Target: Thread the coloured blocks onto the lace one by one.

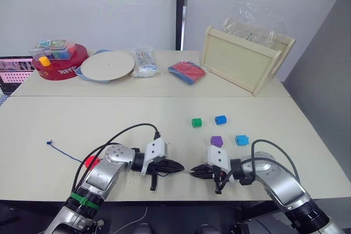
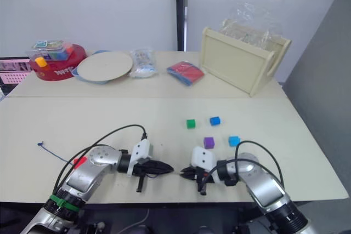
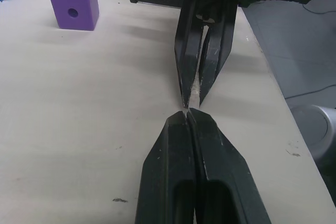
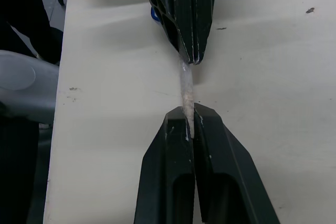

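The table [image 1: 66, 130] carries both forearms low along its near edge, reaching inward toward each other so the fingertips nearly meet. The lace [image 1: 61, 150] runs across the table from its knotted end far on the robot's left toward the left arm; its stiff pale tip [image 4: 186, 90] lies level along the line between the two grippers, bridging them. The left gripper [image 1: 181, 165] is pinched closed on it, and the right gripper [image 1: 193, 171] is clamped on its end. Beyond the right gripper sit the purple block [image 1: 216, 141], cyan block [image 1: 242, 140], green block [image 1: 196, 122] and blue block [image 1: 220, 119]. The red block [image 1: 91, 161] lies beside the left forearm.
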`<state>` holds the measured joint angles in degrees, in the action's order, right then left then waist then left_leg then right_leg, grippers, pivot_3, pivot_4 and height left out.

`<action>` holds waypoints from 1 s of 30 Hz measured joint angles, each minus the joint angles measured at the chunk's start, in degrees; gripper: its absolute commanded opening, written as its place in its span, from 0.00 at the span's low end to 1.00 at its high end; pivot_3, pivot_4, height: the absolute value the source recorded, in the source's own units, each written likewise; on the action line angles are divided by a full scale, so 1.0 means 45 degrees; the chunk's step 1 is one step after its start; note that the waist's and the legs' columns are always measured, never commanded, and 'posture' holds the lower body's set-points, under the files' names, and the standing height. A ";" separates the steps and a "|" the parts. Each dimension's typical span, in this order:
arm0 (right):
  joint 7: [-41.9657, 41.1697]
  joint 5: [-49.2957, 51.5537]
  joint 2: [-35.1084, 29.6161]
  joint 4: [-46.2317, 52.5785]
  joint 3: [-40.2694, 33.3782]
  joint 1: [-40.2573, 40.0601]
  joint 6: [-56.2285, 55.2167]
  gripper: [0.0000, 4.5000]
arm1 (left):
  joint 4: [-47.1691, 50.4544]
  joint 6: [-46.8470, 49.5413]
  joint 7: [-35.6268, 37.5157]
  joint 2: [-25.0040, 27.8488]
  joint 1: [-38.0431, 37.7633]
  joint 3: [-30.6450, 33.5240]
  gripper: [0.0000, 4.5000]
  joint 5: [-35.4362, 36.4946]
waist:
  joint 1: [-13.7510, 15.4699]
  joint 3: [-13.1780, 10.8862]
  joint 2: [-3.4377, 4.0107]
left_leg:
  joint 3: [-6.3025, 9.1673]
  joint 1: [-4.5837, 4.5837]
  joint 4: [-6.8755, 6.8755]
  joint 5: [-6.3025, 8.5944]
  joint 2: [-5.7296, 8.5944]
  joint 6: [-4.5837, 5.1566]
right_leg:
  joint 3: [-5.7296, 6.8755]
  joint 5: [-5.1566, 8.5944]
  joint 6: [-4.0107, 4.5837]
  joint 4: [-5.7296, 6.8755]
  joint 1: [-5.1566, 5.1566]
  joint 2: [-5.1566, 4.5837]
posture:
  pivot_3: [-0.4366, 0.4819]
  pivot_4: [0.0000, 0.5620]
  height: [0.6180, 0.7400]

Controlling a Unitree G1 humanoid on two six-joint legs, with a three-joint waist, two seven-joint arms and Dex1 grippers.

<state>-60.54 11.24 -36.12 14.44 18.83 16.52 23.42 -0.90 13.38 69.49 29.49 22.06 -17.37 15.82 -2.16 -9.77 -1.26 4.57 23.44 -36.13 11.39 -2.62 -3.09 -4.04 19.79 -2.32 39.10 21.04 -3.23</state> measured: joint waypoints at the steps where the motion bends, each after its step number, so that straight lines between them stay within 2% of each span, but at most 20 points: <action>1: 0.0076 0.0120 0.0056 0.0063 -0.0055 -0.0046 0.0157 0.15 | 0.0007 0.0042 0.0007 0.0016 0.0027 0.0022 0.00 0.0002 | -0.0001 0.0000 0.0000 | 0.0000 0.0000 -0.0001 0.0000 0.0000 0.0000 | 0.0000 0.0000 0.0000 0.0000 0.0000 0.0000 | 0.48 0.27 1.00; 2: 0.0155 0.0236 0.0105 0.0138 -0.0120 -0.0084 0.0235 0.20 | 0.0009 0.0062 0.0012 0.0051 0.0038 0.0040 0.00 0.0002 | -0.0002 0.0000 0.0000 | 0.0000 0.0000 0.0000 0.0000 0.0000 0.0000 | 0.0000 0.0000 0.0000 0.0000 0.0000 0.0000 | 0.48 0.27 1.00; 6: 0.0387 0.0540 0.0025 0.0627 -0.0642 -0.0421 0.0593 0.52 | 0.0009 0.0080 0.0082 0.0118 0.0047 0.0076 0.00 0.0004 | 0.0008 0.0000 0.0000 | 0.0001 0.0001 0.0000 0.0000 0.0000 0.0000 | 0.0000 0.0000 0.0000 -0.0001 0.0000 -0.0001 | 0.48 0.27 1.00; 12: 0.1157 0.1421 -0.0124 0.1618 -0.2270 -0.1547 0.1459 0.97 | 0.0017 0.0188 0.0171 0.0349 0.0067 0.0261 0.00 0.0029 | 0.0034 0.0000 0.0000 | 0.0000 0.0005 -0.0003 0.0000 0.0002 0.0000 | 0.0000 0.0000 0.0000 -0.0002 -0.0001 -0.0003 | 0.48 0.27 1.00; 20: 0.3017 0.2469 0.0162 0.2390 -0.4875 -0.3508 0.2269 0.99 | 0.0318 0.0676 -0.0013 0.0405 -0.0026 0.0977 0.00 0.0532 | 0.0033 0.0000 0.0000 | 0.0000 0.0005 0.0000 0.0000 0.0002 0.0000 | -0.0001 0.0000 0.0000 -0.0002 -0.0001 -0.0003 | 0.48 0.27 1.00; 27: 0.3907 0.2705 0.0282 0.2751 -0.5396 -0.4496 0.2399 0.99 | 0.0602 0.0925 0.0027 0.0636 -0.0091 0.1120 0.00 0.0721 | -0.0004 0.0002 0.0003 | -0.0001 0.0001 0.0003 0.0000 0.0002 0.0001 | -0.0004 0.0000 0.0000 -0.0001 -0.0002 -0.0002 | 0.48 0.27 1.00; 30: 0.4070 0.2705 0.0282 0.2817 -0.5377 -0.4565 0.2399 0.99 | 0.0442 0.0381 0.0214 0.0998 -0.0285 0.0997 0.00 0.0255 | -0.0023 0.0002 0.0003 | -0.0001 -0.0004 0.0009 0.0000 0.0002 0.0001 | -0.0004 0.0000 0.0000 -0.0002 -0.0001 -0.0001 | 0.48 0.27 1.00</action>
<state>-42.22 23.41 -34.85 27.12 -5.37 -4.02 34.21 1.09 15.10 70.45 33.98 20.78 -12.88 16.97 -2.27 -9.76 -1.24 4.57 23.42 -36.09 11.39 -2.61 -3.09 -4.06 19.80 -2.32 39.10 21.03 -3.24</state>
